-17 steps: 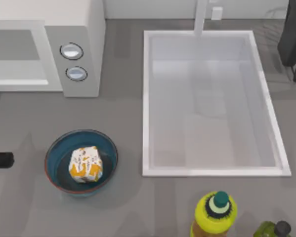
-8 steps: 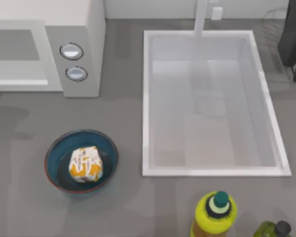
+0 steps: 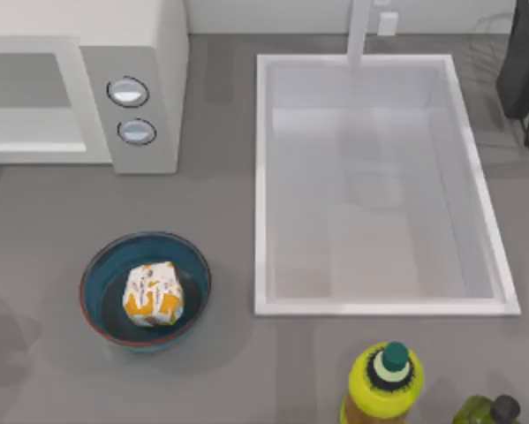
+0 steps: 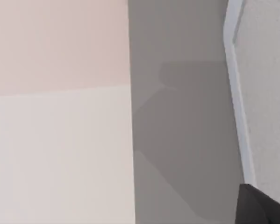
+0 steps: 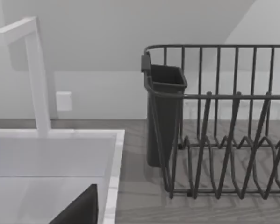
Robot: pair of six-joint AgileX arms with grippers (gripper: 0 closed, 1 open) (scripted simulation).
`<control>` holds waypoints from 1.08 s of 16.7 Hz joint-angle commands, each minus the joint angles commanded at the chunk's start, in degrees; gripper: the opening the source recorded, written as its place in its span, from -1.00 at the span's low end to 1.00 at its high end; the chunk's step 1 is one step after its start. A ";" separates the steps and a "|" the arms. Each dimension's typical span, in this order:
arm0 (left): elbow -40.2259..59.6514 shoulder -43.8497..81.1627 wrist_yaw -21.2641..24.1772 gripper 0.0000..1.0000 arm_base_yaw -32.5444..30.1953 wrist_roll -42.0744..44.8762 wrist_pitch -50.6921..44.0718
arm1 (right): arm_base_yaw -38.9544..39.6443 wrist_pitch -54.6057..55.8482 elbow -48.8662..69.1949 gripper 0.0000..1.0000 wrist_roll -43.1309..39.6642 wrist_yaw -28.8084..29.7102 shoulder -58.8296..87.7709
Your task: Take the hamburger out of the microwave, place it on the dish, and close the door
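1. Left gripper [image 4: 263, 206]: a dark wedge at the corner of the left wrist view, cut off by the frame. Whether it is wide or narrow cannot be told. Around it lie grey table [image 4: 182, 116] and a pale flat panel.
2. Right gripper [image 5: 79, 211]: a dark sliver over the sink [image 5: 60, 158], mostly cut off; its opening cannot be told. Beyond the sink stand a white faucet [image 5: 37, 74] and a dark wire dish rack [image 5: 224, 116].
3. The hamburger [image 3: 152, 294] sits inside the dish [image 3: 92, 274], left of the sink's near corner.
4. The microwave [image 3: 171, 53] stands left of the sink's far end, its left part cut off. The front opening looks uncovered, possibly with the door swung out of frame.
5. A yellow bottle [image 3: 383, 384] stands just in front of the sink.
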 joint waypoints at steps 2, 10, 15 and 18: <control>4.90 6.31 4.55 -1.00 6.09 3.86 -3.24 | 0.00 0.00 0.00 1.00 0.00 0.00 0.00; 10.05 12.51 9.62 -1.00 12.70 8.02 -6.74 | 0.00 0.00 0.00 1.00 0.00 0.00 0.00; 6.66 13.78 9.47 -1.00 12.55 8.04 -2.43 | 0.00 0.00 0.00 1.00 0.00 0.00 0.00; 1.36 16.25 9.59 -1.00 12.67 8.15 6.28 | 0.00 0.00 0.00 1.00 0.00 0.00 0.00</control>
